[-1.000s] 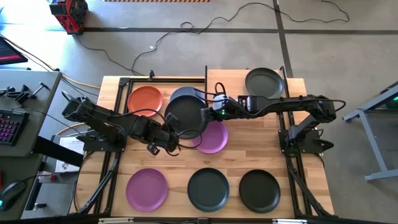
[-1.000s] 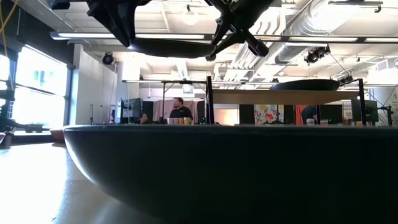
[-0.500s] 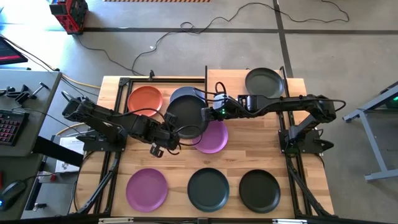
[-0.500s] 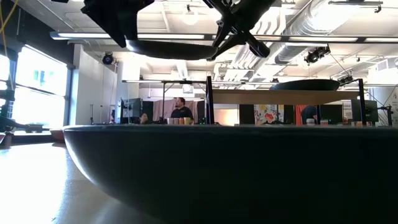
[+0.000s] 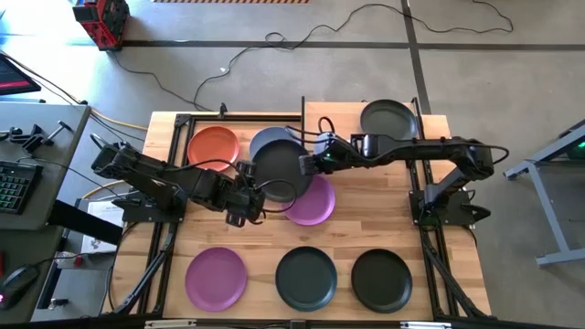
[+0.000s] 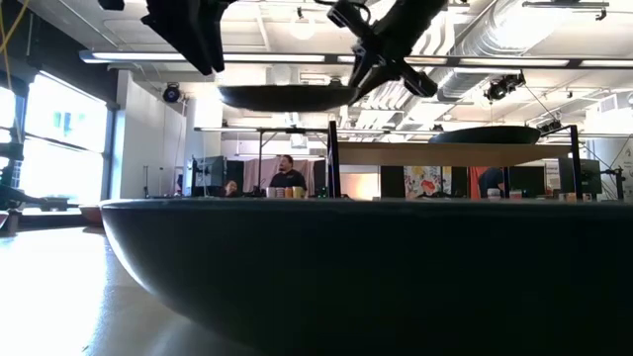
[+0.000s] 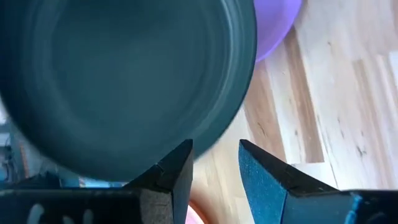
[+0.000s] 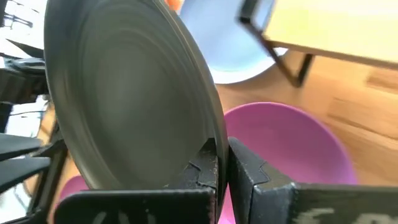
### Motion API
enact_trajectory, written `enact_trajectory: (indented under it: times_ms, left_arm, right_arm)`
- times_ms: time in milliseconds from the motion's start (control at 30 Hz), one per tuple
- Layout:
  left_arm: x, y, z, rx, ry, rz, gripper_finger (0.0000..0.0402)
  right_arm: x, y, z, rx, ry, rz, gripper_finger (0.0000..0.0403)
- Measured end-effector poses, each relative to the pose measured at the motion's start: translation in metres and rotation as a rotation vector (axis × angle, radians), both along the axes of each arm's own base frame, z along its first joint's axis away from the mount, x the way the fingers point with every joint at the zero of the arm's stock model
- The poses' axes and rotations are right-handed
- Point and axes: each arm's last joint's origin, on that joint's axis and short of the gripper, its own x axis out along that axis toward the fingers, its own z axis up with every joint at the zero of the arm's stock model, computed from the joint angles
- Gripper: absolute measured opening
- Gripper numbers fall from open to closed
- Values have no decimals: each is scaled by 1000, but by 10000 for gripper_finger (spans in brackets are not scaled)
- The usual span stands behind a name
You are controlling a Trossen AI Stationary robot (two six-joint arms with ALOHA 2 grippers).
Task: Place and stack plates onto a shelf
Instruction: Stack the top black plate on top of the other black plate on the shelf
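A: Right tool (image 5: 307, 164)?
B: Clenched on the rim of a dark plate (image 5: 279, 171), holding it up off the table (image 5: 384, 224) near the middle. In the right wrist view the rim sat pinched between its fingers (image 8: 209, 163).

A: Left tool (image 5: 245, 206)?
B: Released, fingers (image 7: 171, 173) parted, just at the held plate's near-left edge, not gripping it. The low view showed the plate (image 6: 285, 96) in the air between the two arms.

A: Other plates?
B: Pale blue plate (image 5: 267, 139) under the held one, far side. Orange plate (image 5: 213, 145) to its left. One purple plate (image 5: 313, 203) just right and near of the held one, partly covered. Another purple plate (image 5: 216, 277) near left, then two dark plates (image 5: 306, 277) (image 5: 381, 279) along the near edge.

A: Shelf?
B: Shelf (image 5: 356, 110) at the far right, with one dark plate (image 5: 388, 120) on top.
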Motion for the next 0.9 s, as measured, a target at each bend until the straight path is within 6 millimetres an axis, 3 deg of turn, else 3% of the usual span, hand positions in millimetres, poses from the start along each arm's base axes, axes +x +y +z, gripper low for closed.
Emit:
enact_trajectory:
  times_ms: [200, 500, 900]
  left_arm:
    - [-4, 4, 10, -30, -90, 63, 115]
    - [-13, 16, 26, 29, -190, 120, 115]
    - [-10, 39, 27, 49, -196, 212, 115]
  right_arm:
    - [-15, -11, 7, -11, 46, -14, 0]
    - [-46, -30, 36, -62, 5, -33, 0]
    - [-124, -56, 78, -155, -4, -113, 0]
